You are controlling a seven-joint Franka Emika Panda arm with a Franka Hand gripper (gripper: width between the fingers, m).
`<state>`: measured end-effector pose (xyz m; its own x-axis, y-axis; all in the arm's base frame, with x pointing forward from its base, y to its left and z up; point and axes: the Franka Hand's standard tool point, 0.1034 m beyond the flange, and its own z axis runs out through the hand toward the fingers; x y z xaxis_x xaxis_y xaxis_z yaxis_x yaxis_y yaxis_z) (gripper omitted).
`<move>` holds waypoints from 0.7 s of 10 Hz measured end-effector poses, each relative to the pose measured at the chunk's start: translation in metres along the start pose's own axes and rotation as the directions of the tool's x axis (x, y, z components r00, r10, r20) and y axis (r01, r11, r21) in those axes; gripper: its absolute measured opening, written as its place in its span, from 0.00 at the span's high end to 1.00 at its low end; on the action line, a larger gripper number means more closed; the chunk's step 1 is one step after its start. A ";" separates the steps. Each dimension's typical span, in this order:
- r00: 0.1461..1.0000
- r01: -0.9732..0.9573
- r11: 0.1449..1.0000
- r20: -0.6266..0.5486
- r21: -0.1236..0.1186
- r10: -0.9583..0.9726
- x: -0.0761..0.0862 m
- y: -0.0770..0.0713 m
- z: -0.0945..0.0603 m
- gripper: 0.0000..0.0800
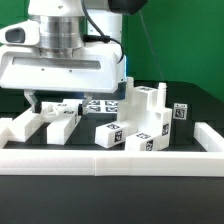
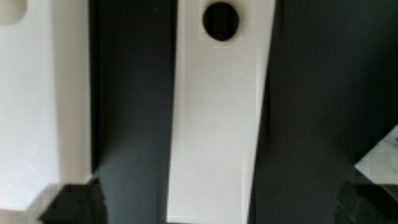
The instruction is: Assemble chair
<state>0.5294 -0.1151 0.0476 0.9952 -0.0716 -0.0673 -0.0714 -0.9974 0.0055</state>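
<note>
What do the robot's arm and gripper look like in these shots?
The gripper has a wide, boxy white body with rounded edges and a long grey strip across its front. Above it, the arm ends in a ribbed grey metallic cylinder beneath white casing. Dark cables curve behind it.
</note>
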 end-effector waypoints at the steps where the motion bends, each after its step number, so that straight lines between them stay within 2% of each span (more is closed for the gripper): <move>1: 1.000 0.000 1.000 0.000 0.000 0.000 0.000 0.000 0.000 0.19; 3: 1.000 0.007 1.000 0.000 -0.001 -0.007 -0.001 0.001 0.001 0.19; 7: 1.000 0.020 1.000 0.013 -0.006 -0.020 -0.008 0.001 0.014 0.19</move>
<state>0.5204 -0.1153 0.0337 0.9954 -0.0516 -0.0808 -0.0510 -0.9987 0.0097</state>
